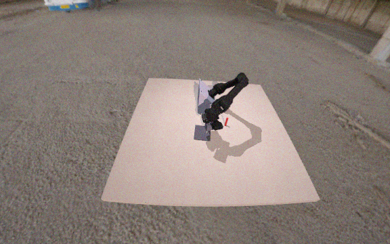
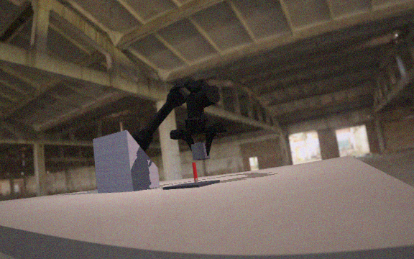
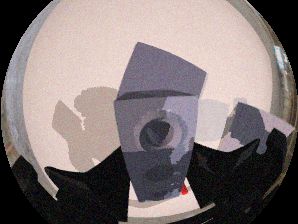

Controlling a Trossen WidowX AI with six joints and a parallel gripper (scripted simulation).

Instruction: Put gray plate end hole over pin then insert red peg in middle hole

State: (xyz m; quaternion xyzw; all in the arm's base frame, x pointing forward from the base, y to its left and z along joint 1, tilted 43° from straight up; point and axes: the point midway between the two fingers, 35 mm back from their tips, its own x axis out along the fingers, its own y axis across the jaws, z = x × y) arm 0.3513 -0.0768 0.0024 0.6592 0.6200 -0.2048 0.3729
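Note:
My gripper (image 1: 209, 128) (image 2: 200, 150) (image 3: 152, 141) is shut on the gray plate (image 2: 199, 151) (image 3: 126, 117) and holds it in the air above the base. The plate's large end hole faces the wrist camera, with darker holes nearer the fingers. The flat dark base (image 1: 200, 133) (image 2: 172, 187) (image 3: 162, 70) lies on the mat, partly covered by the plate in the wrist view. The pin is hidden behind the plate in the wrist view. The red peg (image 1: 226, 122) (image 2: 194, 171) (image 3: 184, 190) stands roughly upright to the right of the base in the top view.
A large pale gray wedge-shaped block (image 1: 202, 93) (image 2: 113, 162) (image 3: 272, 120) stands behind the base in the top view, beside the arm. The pale mat (image 1: 161, 169) (image 2: 264, 212) (image 3: 165, 25) carries the arm's shadow.

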